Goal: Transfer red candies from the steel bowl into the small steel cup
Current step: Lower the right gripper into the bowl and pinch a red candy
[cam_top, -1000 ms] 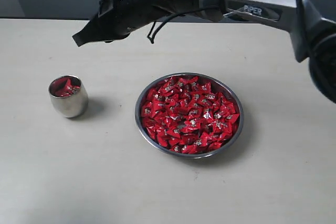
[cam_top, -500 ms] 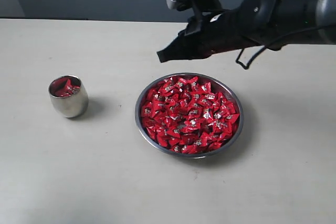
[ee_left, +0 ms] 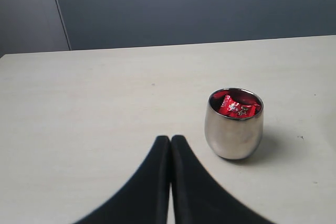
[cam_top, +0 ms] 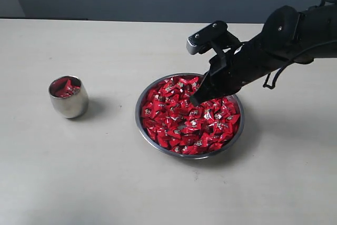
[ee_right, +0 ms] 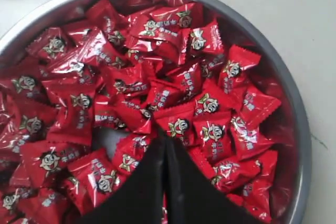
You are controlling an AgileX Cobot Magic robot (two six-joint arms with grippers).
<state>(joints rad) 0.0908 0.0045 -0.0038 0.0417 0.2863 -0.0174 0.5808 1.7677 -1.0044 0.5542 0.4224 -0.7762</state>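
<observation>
The steel bowl (cam_top: 141,122) (ee_right: 302,129) sits mid-table, heaped with red candies (cam_top: 187,119) (ee_right: 131,82) in shiny wrappers. My right gripper (cam_top: 195,100) (ee_right: 164,135) hangs just over the pile inside the bowl, shut, its tips pressed together with nothing between them. The small steel cup (cam_top: 68,104) (ee_left: 233,132) stands to the left of the bowl and holds a few red candies (cam_top: 65,87) (ee_left: 237,106). My left gripper (ee_left: 170,140) is shut and empty, high over the table a little short of the cup; it is out of the exterior view.
The table (cam_top: 79,183) is a plain beige surface with a dark wall behind its far edge. The right arm (cam_top: 284,40) reaches in from the right over the bowl's far side.
The right arm has swung from above the cup's side of the table rightward and come down until its shut tips are over the candies in the bowl. Cup and bowl have not moved.
</observation>
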